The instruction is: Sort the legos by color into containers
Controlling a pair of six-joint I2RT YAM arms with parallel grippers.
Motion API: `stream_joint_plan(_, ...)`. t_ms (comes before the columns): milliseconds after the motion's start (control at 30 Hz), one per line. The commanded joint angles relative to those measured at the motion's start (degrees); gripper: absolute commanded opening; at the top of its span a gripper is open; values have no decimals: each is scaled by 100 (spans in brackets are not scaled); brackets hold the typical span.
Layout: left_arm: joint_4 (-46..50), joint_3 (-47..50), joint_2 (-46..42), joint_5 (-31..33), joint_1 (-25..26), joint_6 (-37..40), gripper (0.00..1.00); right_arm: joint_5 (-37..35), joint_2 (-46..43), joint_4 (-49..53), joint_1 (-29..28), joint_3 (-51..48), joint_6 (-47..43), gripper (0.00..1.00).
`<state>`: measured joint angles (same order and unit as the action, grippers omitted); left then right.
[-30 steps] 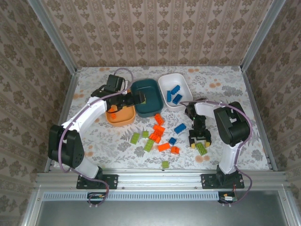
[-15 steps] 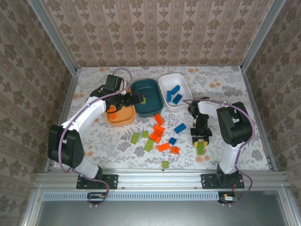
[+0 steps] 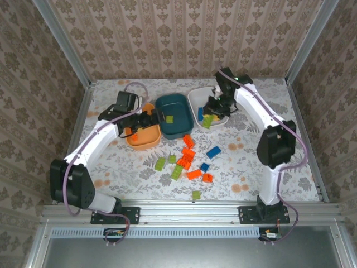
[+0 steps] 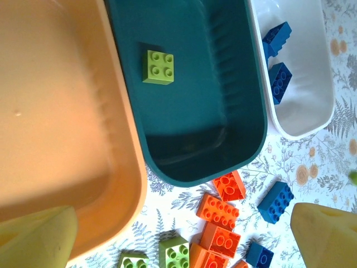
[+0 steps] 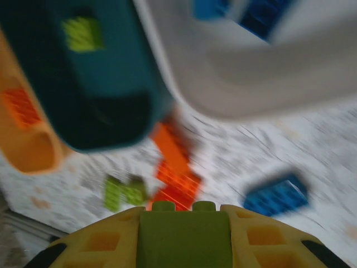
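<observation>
**Holding a lime brick beside the teal dish**

The right pincer (image 3: 209, 118) is clamped on a lime green brick (image 5: 184, 239), whose studs peek up between the yellow fingers (image 5: 262, 245) (that wrist view is badly blurred). It hangs just right of the teal dish (image 3: 173, 106), over the near-left edge of the white dish (image 4: 304, 106). The white dish sits against the teal dish's right side and holds blue bricks (image 4: 277, 82). One lime brick (image 4: 157, 67) lies inside the teal dish. The left pincer (image 3: 146, 119) gapes wide with nothing in it, just left of the teal dish, above the orange dish (image 4: 61, 111). Nearer than the teal dish, orange legos (image 3: 188, 157), blue legos (image 3: 213, 152) and lime legos (image 3: 176, 171) lie loose on the worktop (image 3: 251, 162).
</observation>
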<state>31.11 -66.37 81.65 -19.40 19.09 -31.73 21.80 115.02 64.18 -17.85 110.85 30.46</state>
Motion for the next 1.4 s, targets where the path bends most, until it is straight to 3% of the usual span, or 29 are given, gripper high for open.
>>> stream_joint_plan(0, 298, 140, -376, 80, -153, 128, 100, 580, 912, -651, -268, 785, 740, 29)
stream_joint_plan(267, 495, 536, -847, 51, -476, 160, 100, 466, 2975, -41, -779, 3615, 902, 29)
stream_joint_plan(333, 556, 562, -861, 50, -502, 220, 100, 507, 3300, 48, -832, 3939, 950, 29)
stream_joint_plan(433, 691, 532, -835, 61, -511, 330, 100, 546, 3464, 9, -883, 3978, 998, 31)
stream_joint_plan(600, 653, 530, -727, 12, -534, 377, 100, 545, 3479, -13, -914, 3952, 955, 45)
stream_joint_plan(900, 570, 266, -436, -65, -534, 386, 100, 425, 2951, 113, -914, 3947, 579, 60)
stream_joint_plan(1033, 474, 240, -395, -58, -531, 315, 100, -219, 2385, 775, -955, 3684, -118, 61)
stream_joint_plan(1167, 292, 298, -369, -98, -525, 139, 100, -1027, 1627, 1136, -1131, 2678, -822, 61)
stream_joint_plan(1367, 213, 274, -309, -60, -428, 105, 100, -1606, 391, 158, -1546, 205, -1173, 60)
